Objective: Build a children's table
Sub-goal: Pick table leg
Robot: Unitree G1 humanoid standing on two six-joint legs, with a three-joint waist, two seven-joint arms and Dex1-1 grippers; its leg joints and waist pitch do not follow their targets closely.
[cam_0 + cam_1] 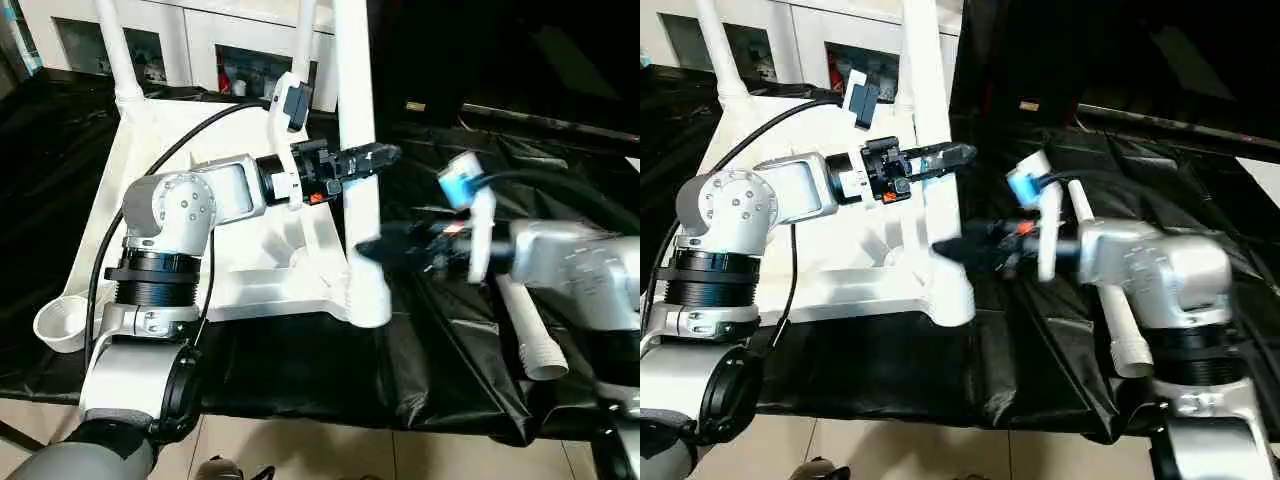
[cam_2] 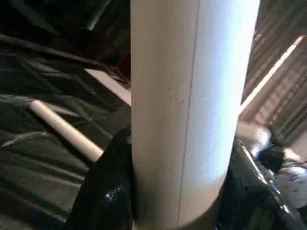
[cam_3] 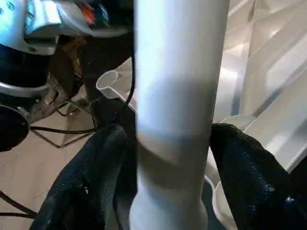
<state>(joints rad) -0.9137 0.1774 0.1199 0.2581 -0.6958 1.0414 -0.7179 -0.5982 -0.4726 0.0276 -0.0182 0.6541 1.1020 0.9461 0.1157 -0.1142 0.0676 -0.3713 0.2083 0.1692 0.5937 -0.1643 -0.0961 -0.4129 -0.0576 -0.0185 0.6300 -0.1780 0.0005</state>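
Note:
The children's table lies upside down on the black cloth, ribbed underside up. Two white legs stand in its far corners. A third leg is held upright in the air beside the near right corner socket. My left gripper is shut on this leg about halfway up, and its black fingers press both sides of the tube. Lower down, just above the wide end, my right gripper straddles the same leg, its fingers a little apart from the tube. A fourth leg lies loose on the cloth.
The near left corner socket stands without a leg, close to the work table's front edge. Beyond the far side are white cabinets. My right forearm hangs over the loose leg.

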